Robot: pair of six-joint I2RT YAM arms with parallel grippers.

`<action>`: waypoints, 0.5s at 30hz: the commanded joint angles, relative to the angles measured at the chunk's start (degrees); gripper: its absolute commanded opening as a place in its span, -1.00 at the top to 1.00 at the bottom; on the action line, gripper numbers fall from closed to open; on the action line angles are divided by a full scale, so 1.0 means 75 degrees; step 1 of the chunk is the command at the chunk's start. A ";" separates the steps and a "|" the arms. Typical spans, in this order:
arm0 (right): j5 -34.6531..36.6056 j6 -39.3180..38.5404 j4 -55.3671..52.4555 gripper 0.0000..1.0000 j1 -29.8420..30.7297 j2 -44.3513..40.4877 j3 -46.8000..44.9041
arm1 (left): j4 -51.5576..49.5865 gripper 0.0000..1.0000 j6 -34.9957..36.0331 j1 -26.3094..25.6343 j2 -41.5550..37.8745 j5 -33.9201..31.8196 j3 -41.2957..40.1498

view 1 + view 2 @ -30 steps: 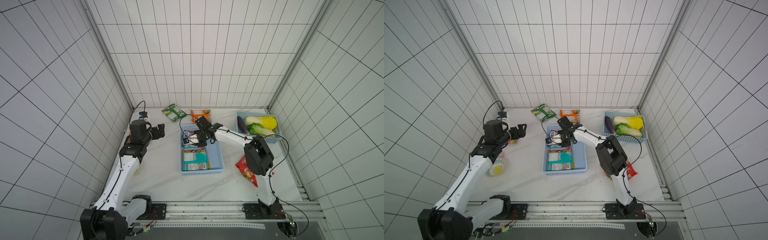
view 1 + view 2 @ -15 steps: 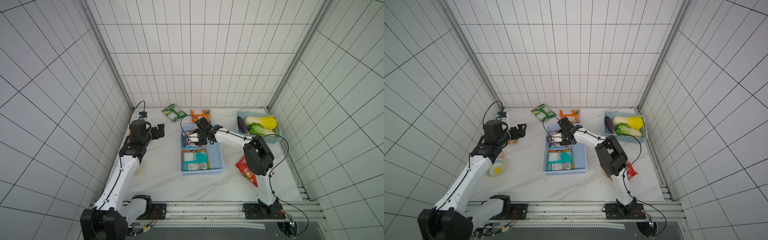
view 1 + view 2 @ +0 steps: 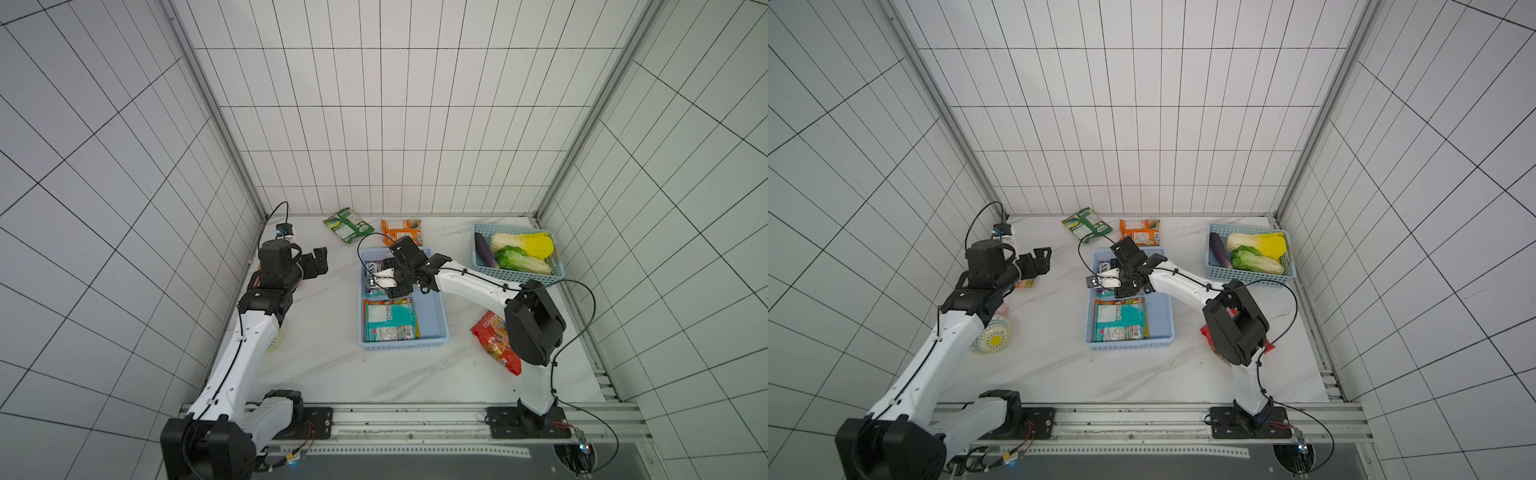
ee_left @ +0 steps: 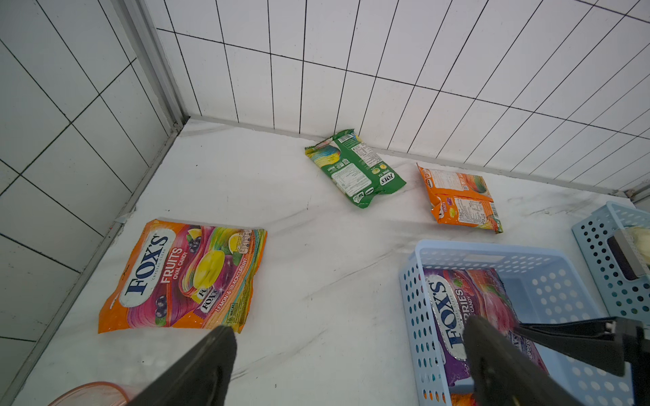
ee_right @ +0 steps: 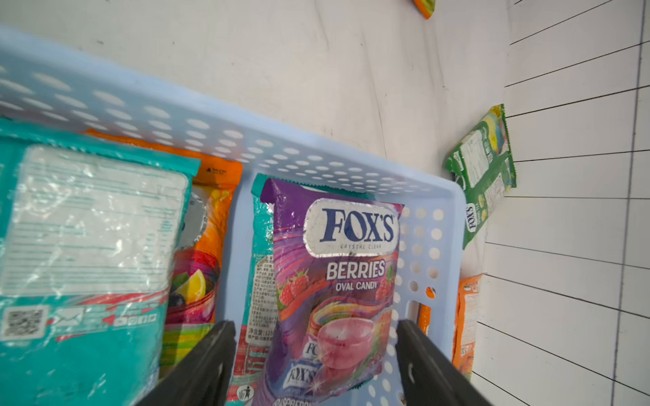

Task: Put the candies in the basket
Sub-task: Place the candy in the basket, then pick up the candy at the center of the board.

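The right arm is stretched low over the surface, elbow raised, and its wrist is brought above the far end of the basket. The right end effector is seen spread wide. Its fingers are set on either side of the purple bag, which lies flat inside the basket. No pinch on it is shown. A teal bag is laid in the near half of the basket.

The left arm is bent, with its forearm lifted. The left end effector is held above the surface, fully spread and empty.

Outside the basket, a green bag and a small orange bag are found by the back wall. A large orange bag is seen near the left wall, and a red bag lies beside the right arm's elbow.
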 commanded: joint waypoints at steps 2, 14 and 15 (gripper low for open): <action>-0.0198 0.0426 -0.0018 -0.61 0.0049 -0.0743 -0.0357 | 0.0058 -0.97 0.0075 0.0070 0.0086 -0.0275 0.0230; 0.0636 0.1668 0.0530 -0.98 0.0014 -0.2695 -0.1759 | -0.0110 -0.97 -0.0316 0.0456 0.0552 -0.0606 0.0448; 0.0756 0.1838 0.0543 -0.98 0.0015 -0.2859 -0.1827 | -0.0091 -0.97 -0.0312 0.0483 0.0592 -0.0738 0.0464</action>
